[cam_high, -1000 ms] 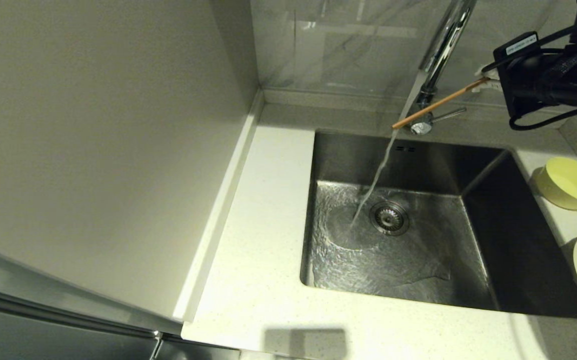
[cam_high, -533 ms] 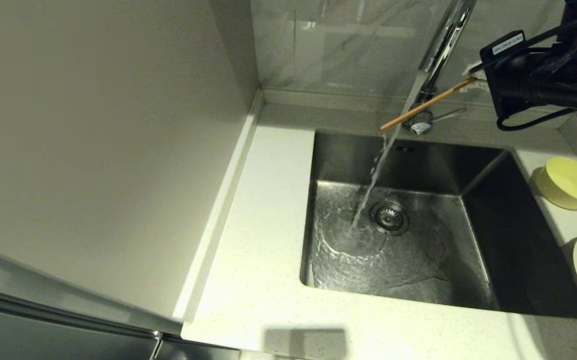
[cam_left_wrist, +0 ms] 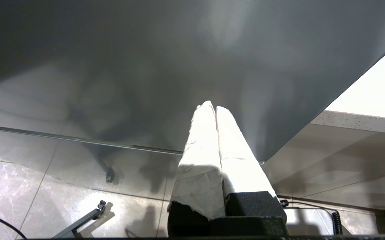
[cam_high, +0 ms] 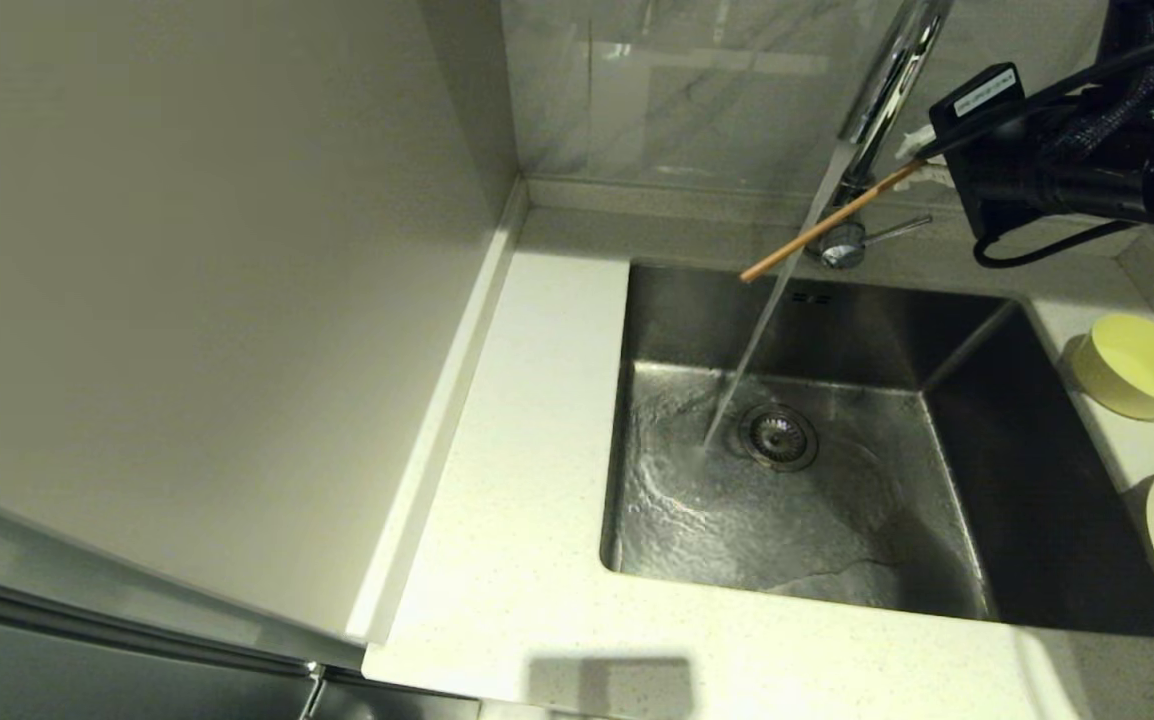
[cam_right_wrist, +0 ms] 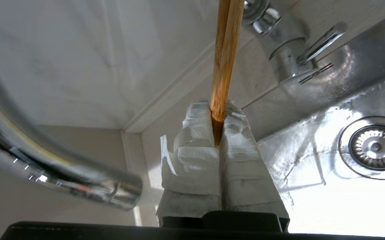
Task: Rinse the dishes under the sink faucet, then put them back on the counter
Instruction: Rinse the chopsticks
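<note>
Right arm (cam_high: 1087,170) matte black and boxy, white printed label on its top face, black cables and ribbed hose looping off the back, right gripper (cam_right_wrist: 220,133) fingers wrapped in wrinkled white tape, left gripper (cam_left_wrist: 215,110) fingers taped white on black mounts

a white label (cam_high: 985,92) sits on the right arm's camera housing, its print unreadable.

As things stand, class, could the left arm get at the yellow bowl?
Probably not easily. The yellow bowl sits on the counter at the sink's right; the left gripper hangs below counter level, and the right gripper holds a single chopstick nearby.
</note>
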